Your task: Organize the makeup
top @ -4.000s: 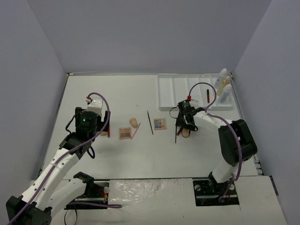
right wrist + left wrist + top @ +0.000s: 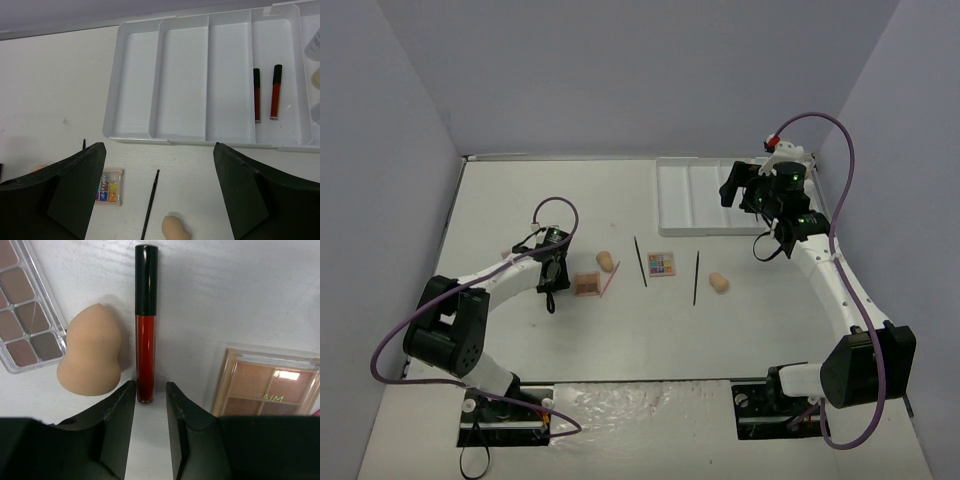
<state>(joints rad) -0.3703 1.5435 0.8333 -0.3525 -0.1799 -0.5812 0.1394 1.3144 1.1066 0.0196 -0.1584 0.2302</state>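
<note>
A red lipstick tube with a black cap lies on the table, its red end between my left gripper's fingertips. The jaws stand narrow, with a gap on the tube's right side. A peach sponge lies to the left of it and a beige palette to the right. My right gripper hangs wide open and holds nothing, over the near edge of the white tray. Two lipsticks lie in the tray's right compartment.
On the table lie two more sponges, a colourful palette, two black pencils and a pink pencil. A clear-cased palette lies by the left gripper. Bottles stand at the tray's right end.
My left gripper has come down to the table around the lipstick's end. My right gripper has moved from over the right sponge back to the tray, leaving the sponge on the table.
</note>
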